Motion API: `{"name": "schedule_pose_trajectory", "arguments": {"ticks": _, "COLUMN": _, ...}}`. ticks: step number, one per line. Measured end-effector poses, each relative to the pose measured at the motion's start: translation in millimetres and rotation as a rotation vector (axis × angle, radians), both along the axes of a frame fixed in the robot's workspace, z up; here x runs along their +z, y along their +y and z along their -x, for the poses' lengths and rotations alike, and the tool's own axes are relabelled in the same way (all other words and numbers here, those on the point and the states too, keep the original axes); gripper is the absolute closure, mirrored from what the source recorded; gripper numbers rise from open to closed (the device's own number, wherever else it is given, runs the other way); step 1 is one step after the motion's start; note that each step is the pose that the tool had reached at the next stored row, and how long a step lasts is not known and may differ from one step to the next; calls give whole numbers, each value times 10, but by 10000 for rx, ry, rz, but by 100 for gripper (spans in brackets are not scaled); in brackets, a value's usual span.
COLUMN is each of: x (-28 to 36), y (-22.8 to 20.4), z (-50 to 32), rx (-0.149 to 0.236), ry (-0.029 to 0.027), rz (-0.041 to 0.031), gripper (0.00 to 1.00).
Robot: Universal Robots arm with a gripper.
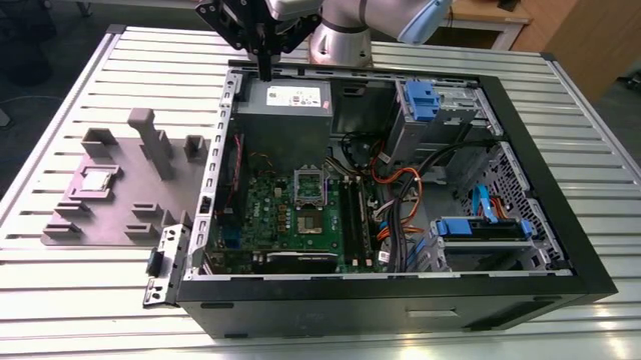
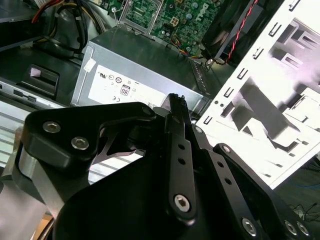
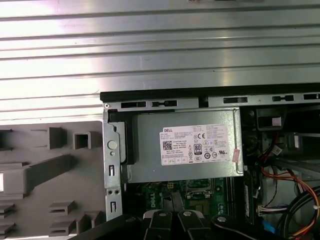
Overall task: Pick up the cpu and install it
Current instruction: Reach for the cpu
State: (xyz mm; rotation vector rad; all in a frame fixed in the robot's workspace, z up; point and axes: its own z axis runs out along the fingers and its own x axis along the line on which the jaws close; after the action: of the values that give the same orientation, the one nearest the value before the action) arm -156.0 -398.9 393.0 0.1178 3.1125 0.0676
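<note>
One pincer (image 1: 266, 71) hangs over the far corner of the open computer case (image 1: 401, 315) on the exterior view's left. Its fingers are drawn narrow together with nothing between them, and the tips are just above the far edge of the grey power supply box (image 1: 284, 120). The cpu (image 1: 97, 181) lies flat in a seat on the grey fixture plate (image 1: 150, 217). That plate rests on the slatted metal surface (image 1: 60, 90) to the exterior view's left of the case, well apart from the pincer. Inside the case, the green motherboard (image 1: 300, 225) lies nearer than the box, with the socket (image 1: 311, 182) near its middle.

In the second wrist view, the pincer (image 2: 176, 100) shows its black linkages meeting in a single tip. Past the tip sits the power supply box (image 2: 135, 70) with its white label, and the motherboard (image 2: 185, 15) lies farther on.

In the first wrist view, the pincer (image 3: 172, 220) has its fingers side by side. The power supply box (image 3: 185, 150) sits inside the case rim, with the fixture plate (image 3: 50, 200) beside the case and the ribbed surface (image 3: 150, 50) beyond.
</note>
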Motion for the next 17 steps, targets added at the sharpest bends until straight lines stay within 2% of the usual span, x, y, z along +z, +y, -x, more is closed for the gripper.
{"name": "schedule_pose_trajectory", "arguments": {"ticks": 17, "x": -3, "y": 0, "z": 47, "rx": -2, "ry": 0, "rz": -1, "gripper": 89}}
